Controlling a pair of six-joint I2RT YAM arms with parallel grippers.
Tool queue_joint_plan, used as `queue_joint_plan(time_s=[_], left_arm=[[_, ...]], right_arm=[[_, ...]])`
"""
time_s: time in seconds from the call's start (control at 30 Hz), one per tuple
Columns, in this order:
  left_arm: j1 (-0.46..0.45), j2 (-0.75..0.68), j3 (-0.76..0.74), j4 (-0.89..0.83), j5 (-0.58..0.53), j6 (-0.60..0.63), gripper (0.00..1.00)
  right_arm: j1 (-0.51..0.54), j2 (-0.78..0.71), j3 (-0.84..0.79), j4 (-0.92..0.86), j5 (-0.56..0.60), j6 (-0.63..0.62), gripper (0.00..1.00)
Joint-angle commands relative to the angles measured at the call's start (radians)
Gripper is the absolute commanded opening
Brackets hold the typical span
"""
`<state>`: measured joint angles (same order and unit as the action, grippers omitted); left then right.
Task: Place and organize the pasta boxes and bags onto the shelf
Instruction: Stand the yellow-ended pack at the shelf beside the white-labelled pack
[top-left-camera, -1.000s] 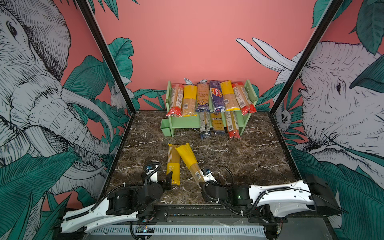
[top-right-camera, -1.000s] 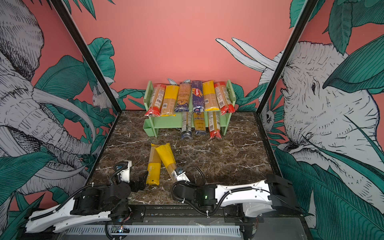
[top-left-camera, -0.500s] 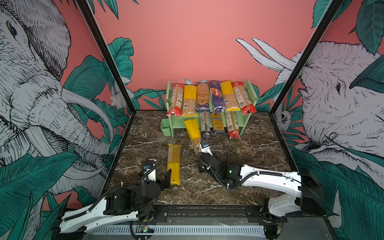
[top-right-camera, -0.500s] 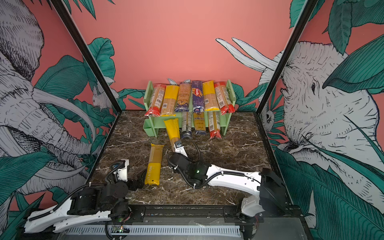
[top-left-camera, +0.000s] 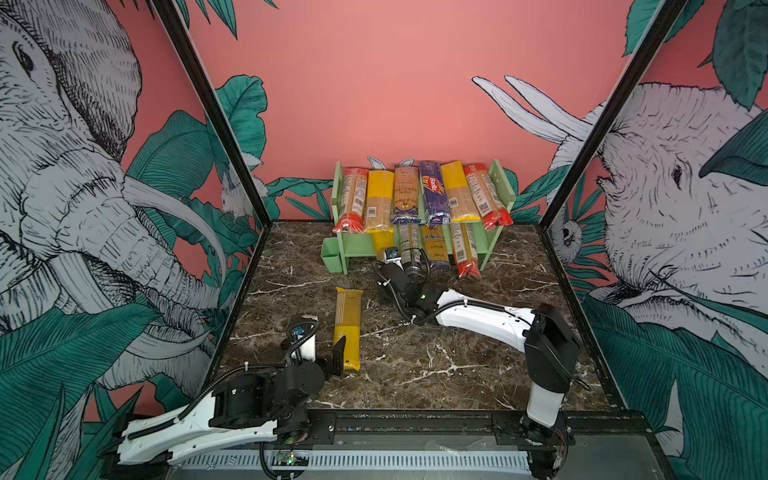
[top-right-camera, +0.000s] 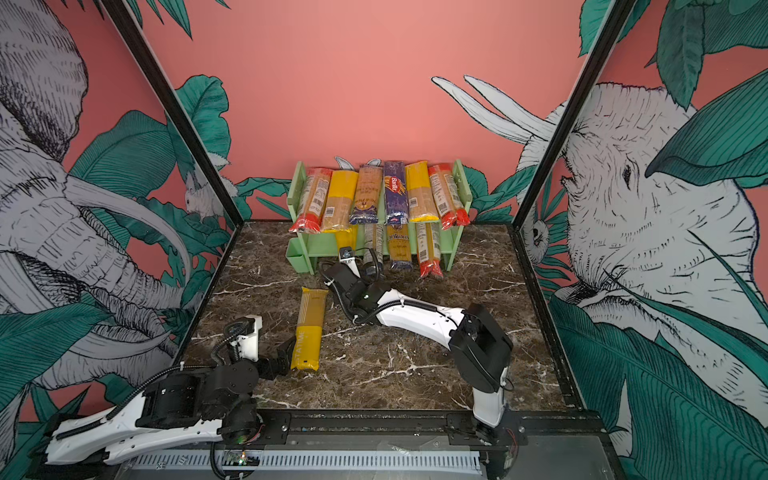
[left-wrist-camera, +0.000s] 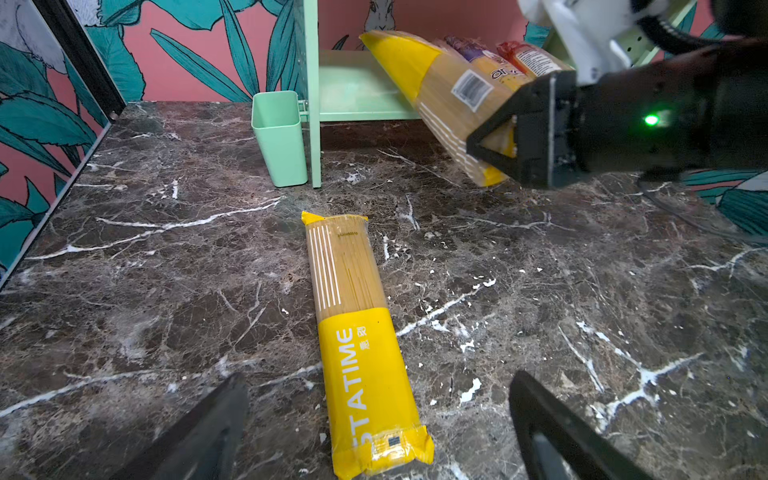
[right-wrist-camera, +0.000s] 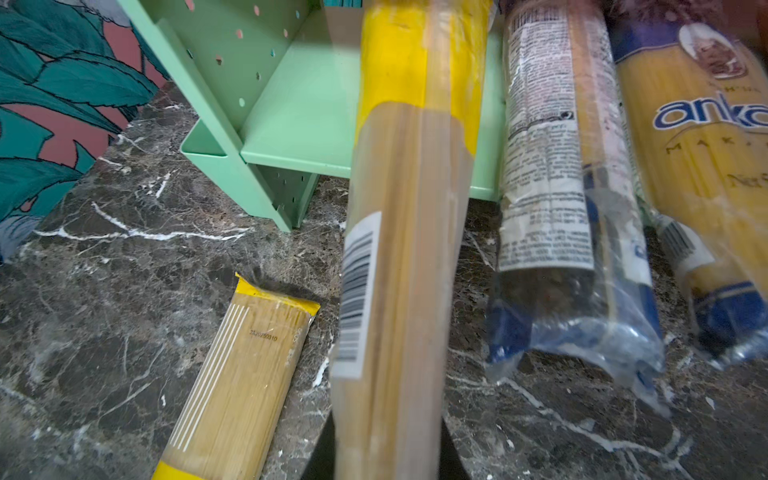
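Dark marble tabletop (top-left-camera: 457, 365) floors a pink cell with elephant murals (top-left-camera: 62, 166). The shelf (top-left-camera: 498, 185) stands at upper centre in both top views, against the back wall (top-left-camera: 374, 104).

Its upper tier carries 6 top-tier packets (top-left-camera: 430, 191) side by side, with their ends hanging past the front edge. The lower tier holds 3 more: a clear packet (top-left-camera: 409, 247), a yellow-and-blue packet (top-left-camera: 434, 249) and a red-ended packet (top-left-camera: 465, 253). All 3 sit toward the right, so the bare board on the left is the free bay.

The right gripper (left-wrist-camera: 505, 147) is clamped on the near end of a barcoded yellow packet (right-wrist-camera: 407, 249). The packet is tilted, with its far end over that bay. Holding it by the end likely lets it slide in lengthwise, parallel to its neighbours. Whether it rests on the board I cannot tell.

The green cup (top-left-camera: 332, 255) on the shelf's left side shows nothing inside.

1 loose yellow packet (top-left-camera: 348, 324) lies flat at lower centre. The left gripper (left-wrist-camera: 378, 382) has its jaws spread wide about this packet's near end, probably staged to take it. Contact is unclear.
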<state>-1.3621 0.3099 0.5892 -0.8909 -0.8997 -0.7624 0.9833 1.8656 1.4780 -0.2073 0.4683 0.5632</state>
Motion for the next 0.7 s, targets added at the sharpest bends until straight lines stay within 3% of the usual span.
queue_joint_plan(time_s=[0.0,0.6,0.67], left_arm=[[-0.005,0.011,0.027,0.007,-0.021,0.006,0.99],[-0.004,0.010,0.051,-0.026,-0.053,0.010,0.99],[-0.003,0.009,0.049,-0.023,-0.051,0.006,0.99]], right_arm=[[-0.031,0.016,0.115,0.144,0.045,-0.026,0.00],[-0.140,0.187,0.287,0.108,-0.041,0.002,0.00],[-0.141,0.182,0.272,0.115,-0.045,0.008,0.17]])
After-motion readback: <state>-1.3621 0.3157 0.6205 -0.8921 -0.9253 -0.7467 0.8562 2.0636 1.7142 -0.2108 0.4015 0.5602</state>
